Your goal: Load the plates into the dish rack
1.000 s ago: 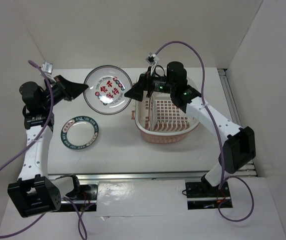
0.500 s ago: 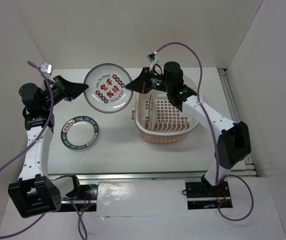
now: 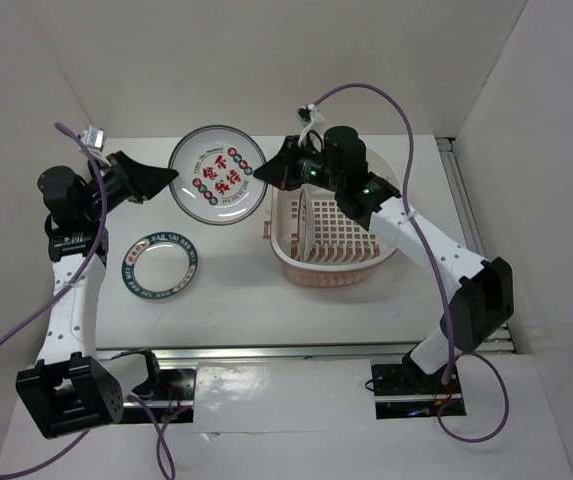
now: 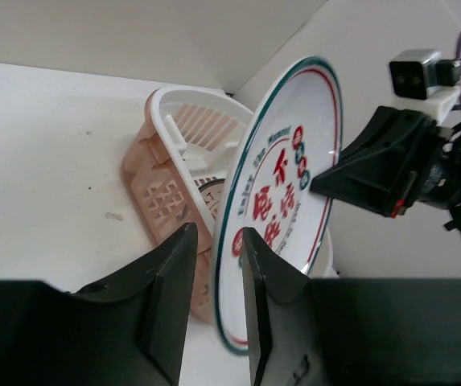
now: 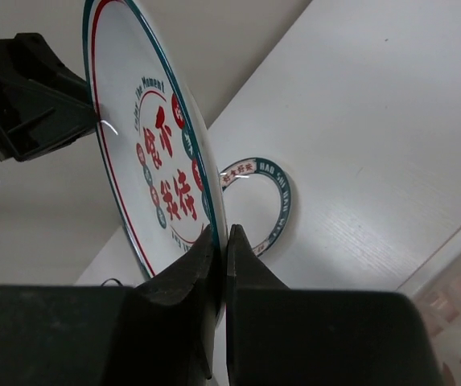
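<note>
The plate with red characters (image 3: pixel 218 189) hangs tilted above the back of the table, between both arms. My right gripper (image 3: pixel 258 178) (image 5: pixel 220 232) is shut on its right rim (image 5: pixel 146 153). My left gripper (image 3: pixel 171 175) (image 4: pixel 218 233) stands open astride the plate's left rim (image 4: pixel 286 193), with a gap showing at one finger. The plate with the dark teal lettered rim (image 3: pixel 161 265) (image 5: pixel 272 197) lies flat on the table below the left gripper. The pink-cream dish rack (image 3: pixel 331 272) (image 4: pixel 166 173) sits to the right, with one white plate (image 3: pixel 304 230) standing on edge inside it.
White walls close in the table at the back and both sides. A metal rail (image 3: pixel 461 190) runs along the table's right edge. Purple cables (image 3: pixel 366 92) loop above both arms.
My right gripper has shut on the plate's right rim. The left jaws have spread apart on the left rim. The plate has barely moved.
</note>
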Available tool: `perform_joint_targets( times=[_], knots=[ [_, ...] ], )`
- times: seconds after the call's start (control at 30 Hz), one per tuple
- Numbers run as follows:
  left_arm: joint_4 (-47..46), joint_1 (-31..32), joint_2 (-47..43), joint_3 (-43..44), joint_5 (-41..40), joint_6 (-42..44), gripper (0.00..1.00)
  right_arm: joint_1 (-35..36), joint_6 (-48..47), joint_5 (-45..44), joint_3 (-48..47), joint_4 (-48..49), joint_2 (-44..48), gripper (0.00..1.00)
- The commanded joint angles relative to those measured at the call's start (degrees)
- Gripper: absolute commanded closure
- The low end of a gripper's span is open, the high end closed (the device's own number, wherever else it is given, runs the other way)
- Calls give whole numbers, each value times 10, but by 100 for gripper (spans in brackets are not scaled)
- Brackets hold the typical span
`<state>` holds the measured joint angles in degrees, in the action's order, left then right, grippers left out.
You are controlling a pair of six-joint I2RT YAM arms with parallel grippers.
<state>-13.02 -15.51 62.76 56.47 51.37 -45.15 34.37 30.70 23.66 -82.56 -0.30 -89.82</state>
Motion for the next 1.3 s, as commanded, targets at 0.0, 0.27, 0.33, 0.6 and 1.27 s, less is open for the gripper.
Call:
perform_joint_targets(
  times=[0.0, 0.27, 0.33, 0.6, 1.27],
  knots=[
    [-20, 2, -16, 27, 8, -11, 57, 3, -42, -90, -47, -24, 54, 100],
    [10, 2, -35, 15, -27, -11, 0, 41, -92, -395, -104, -130, 99, 100],
    [24, 2, -35, 15, -38, -3, 0, 68, -125, -524, -124, -175, 116, 100],
    [65, 2, -29, 22, -74, 4, 0, 170, -133, -860, -168, -371, 160, 100],
    [102, 2, -18, 39, -80, 9, 0, 160, 125, -957, -130, -669, 61, 100]
  ],
)
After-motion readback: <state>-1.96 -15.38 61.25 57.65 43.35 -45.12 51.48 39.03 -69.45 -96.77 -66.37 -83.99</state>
